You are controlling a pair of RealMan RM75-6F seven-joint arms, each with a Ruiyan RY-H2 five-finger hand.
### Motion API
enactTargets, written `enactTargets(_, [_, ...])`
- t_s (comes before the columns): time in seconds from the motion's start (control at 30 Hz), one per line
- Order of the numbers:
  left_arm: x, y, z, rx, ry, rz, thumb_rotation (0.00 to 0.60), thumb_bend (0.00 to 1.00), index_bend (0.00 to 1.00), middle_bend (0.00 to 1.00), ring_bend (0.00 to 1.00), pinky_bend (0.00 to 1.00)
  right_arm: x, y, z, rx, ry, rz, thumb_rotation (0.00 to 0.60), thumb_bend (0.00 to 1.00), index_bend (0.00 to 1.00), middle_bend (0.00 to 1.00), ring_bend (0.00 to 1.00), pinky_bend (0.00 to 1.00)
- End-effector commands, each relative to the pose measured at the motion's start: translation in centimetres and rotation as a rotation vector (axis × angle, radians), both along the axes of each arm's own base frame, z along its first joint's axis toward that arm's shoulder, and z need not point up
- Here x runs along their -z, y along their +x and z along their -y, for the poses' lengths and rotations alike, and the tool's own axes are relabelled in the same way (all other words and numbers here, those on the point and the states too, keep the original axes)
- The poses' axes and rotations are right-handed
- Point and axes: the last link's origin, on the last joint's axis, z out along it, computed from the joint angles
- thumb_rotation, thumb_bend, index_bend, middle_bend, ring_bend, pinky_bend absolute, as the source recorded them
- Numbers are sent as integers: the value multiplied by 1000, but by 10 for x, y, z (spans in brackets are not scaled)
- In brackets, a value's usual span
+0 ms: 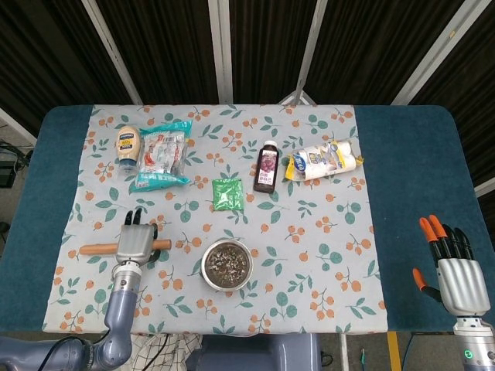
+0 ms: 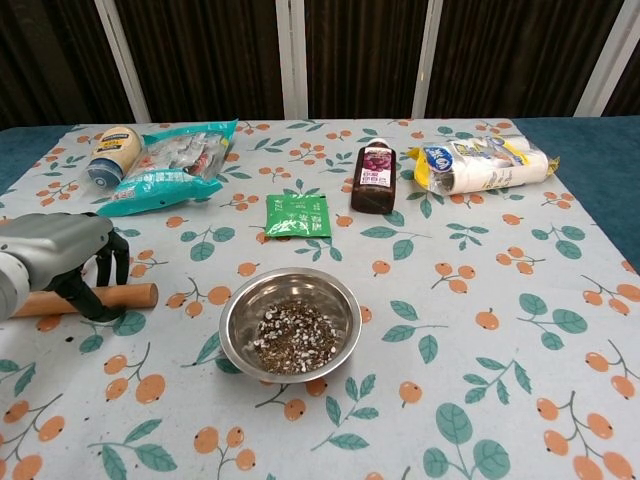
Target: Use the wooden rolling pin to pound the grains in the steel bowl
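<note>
The wooden rolling pin point(image 1: 97, 248) point(image 2: 130, 295) lies flat on the floral cloth at the front left, pointing left to right. My left hand point(image 1: 136, 242) point(image 2: 60, 255) is over its right half, fingers arched down over the wood to the cloth; they are not clamped around it. The steel bowl point(image 1: 227, 264) point(image 2: 290, 322) of dark and white grains stands just right of the pin's end. My right hand point(image 1: 456, 270) hovers at the front right over the blue table edge, fingers apart and holding nothing; the chest view does not show it.
Along the back stand a mayonnaise bottle point(image 1: 127, 145), a teal snack bag point(image 1: 161, 154), a dark bottle point(image 1: 267, 167) and a white-and-yellow pack point(image 1: 322, 160). A small green sachet point(image 1: 227, 193) lies behind the bowl.
</note>
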Motion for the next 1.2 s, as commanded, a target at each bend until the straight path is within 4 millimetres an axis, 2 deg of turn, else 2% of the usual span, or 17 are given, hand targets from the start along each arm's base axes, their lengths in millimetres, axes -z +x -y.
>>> enactTargets(0.03, [1,-2,0,-8,-4,-16,600,396,469,477,13,0,0,0,0,0,1,1,600,368,0,0,0,0])
enactTargets(0.23, [3,0,-2,1,-4,-9,600,431,523,531,43,0,0,0,0,3,1,2,600,368,0,0,0,0])
enactTargets(0.4, [5,4,-2,25,6,8,600,561,583,601,86,0,0,0,0,5,2,2,600,368,0,0,0,0])
enactTargets(0.57, [0,9,-4,50,37,50,600,646,606,623,105,0,0,0,0,7,2,3,600,368,0,0,0,0])
enactTargets(0.97, [-36,26,-12,126,124,133,600,839,642,648,126,0,1,0,0,11,3,4,600,368,0,0,0,0])
enactTargets(1.2, [-56,30,-18,150,185,180,600,862,664,673,154,0,1,0,-1,13,4,5,600,368,0,0,0,0])
